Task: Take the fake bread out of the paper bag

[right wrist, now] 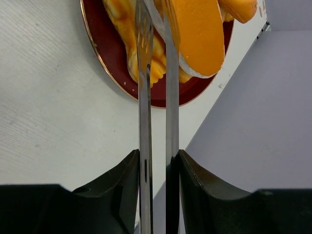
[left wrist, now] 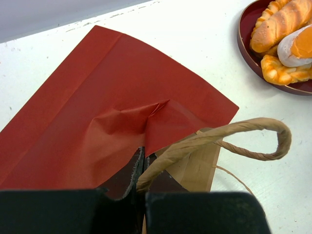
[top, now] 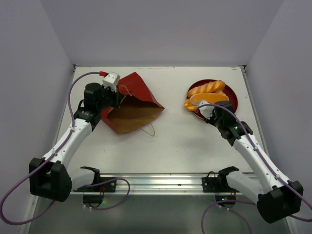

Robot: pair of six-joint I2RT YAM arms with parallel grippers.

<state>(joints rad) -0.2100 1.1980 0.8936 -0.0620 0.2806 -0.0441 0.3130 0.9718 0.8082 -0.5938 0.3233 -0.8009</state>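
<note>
- The paper bag [top: 139, 100] [left wrist: 97, 112] lay on its side at the left rear of the white worktop [top: 185, 141]. Its red outside faced up, and its mouth gaped toward the near edge, showing brown inside.
- The left fingers [top: 118, 100] [left wrist: 140, 168] were pressed together, pinching the bag's rim at the mouth, right where a tan loop handle [left wrist: 234, 134] sprang out and curled over the worktop.
- The red paper was creased and puckered just ahead of that pinch.
- The fake bread [top: 207, 90] [left wrist: 282, 22] [right wrist: 200, 34] was piled on a round red plate [top: 233, 97] [left wrist: 242, 39] [right wrist: 112, 53] at the right rear, well apart from the bag: glossy golden twisted pieces and a long roll.
- None of the bread could be seen in the bag's mouth.
- The right fingers [top: 196, 103] [right wrist: 156, 9] reached over the near-left edge of the plate with only a narrow slot between them.
- They held metal tongs, whose tips sat against a white-edged orange piece; I could not tell whether they gripped it.
</note>
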